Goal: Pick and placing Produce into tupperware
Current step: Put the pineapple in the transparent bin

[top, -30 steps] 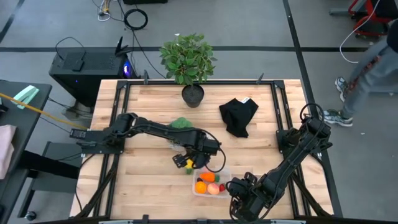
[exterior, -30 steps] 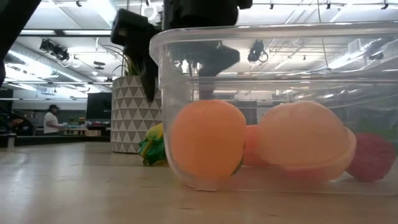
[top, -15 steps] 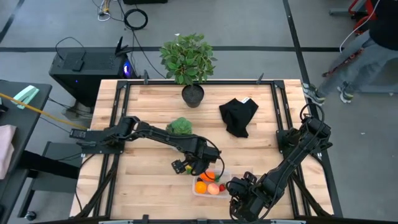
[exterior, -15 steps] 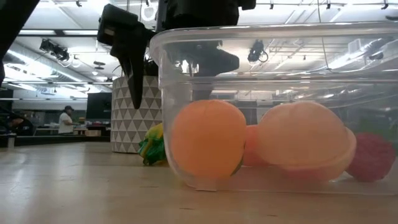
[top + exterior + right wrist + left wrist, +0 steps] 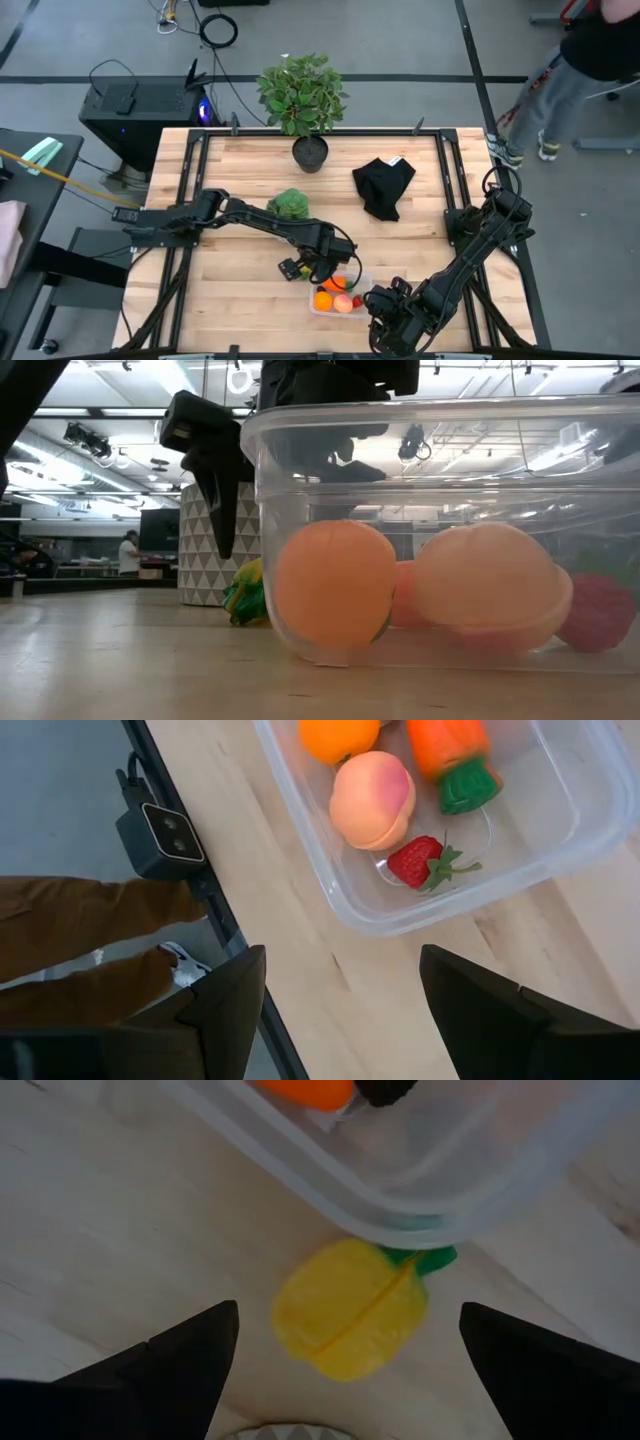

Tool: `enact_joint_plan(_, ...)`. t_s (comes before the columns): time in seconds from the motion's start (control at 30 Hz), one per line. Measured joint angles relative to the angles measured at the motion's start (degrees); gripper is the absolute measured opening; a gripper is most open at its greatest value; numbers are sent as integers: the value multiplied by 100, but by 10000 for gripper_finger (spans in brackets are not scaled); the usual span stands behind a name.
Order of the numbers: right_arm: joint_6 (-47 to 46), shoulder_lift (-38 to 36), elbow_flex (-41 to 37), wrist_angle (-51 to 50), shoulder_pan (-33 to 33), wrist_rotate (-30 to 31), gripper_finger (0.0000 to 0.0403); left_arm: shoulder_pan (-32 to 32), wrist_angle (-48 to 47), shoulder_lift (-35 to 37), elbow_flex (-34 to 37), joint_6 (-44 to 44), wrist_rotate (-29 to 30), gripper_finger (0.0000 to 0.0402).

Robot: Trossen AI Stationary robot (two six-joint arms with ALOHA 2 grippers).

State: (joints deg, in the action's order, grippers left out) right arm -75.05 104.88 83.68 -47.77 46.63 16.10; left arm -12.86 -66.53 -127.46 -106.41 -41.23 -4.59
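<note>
From above, the tupperware [image 5: 340, 294] sat near the front edge of the wooden surface [image 5: 240, 300], a small clear box holding an orange ball [image 5: 323, 299], a carrot [image 5: 334, 285] and a peach piece [image 5: 343, 304]. The left tool [image 5: 312, 268] hung just beside the box's far left corner, over the yellow piece, which the arm partly hid in that view. The right tool [image 5: 388, 318] waited at the front edge, just right of the box. Farther back stood a succulent [image 5: 290, 204], a black cloth [image 5: 384, 187] and a tall plant [image 5: 303, 95].

At surface height, the box filled most of the frame: the ball [image 5: 335, 588] and the peach piece [image 5: 490, 588] pressed against its clear wall, the strawberry [image 5: 598, 610] sat at its right end. The yellow piece [image 5: 246, 594] lay on the wood just left of the box, with the left tool's dark finger [image 5: 215, 475] hanging above it and a patterned white pot [image 5: 213, 540] behind.

Past the left wrist, the yellow piece [image 5: 350, 1308] showed plainly: rounded, with a seam across it and a green stem tucked under the box's corner [image 5: 400, 1210]. The left tool's fingers [image 5: 170, 1365] stood wide apart on either side, touching nothing.

Past the right wrist, the box's contents lay clear: ball [image 5: 338, 737], peach piece [image 5: 372, 798], carrot [image 5: 455, 755] with its green top, and strawberry [image 5: 425, 863]. The right tool's fingers [image 5: 225, 1005] were spread and held nothing.
</note>
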Motion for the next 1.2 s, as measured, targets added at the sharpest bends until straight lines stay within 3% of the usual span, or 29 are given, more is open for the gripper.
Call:
enact_joint_plan(0.67, 9, 0, 0, 13, 0, 46, 272, 97, 34, -2, 0, 746, -36, 388)
enact_joint_plan(1.2, 11, 0, 0, 9, 0, 46, 272, 63, 12, -87, -10, 459, -139, 388)
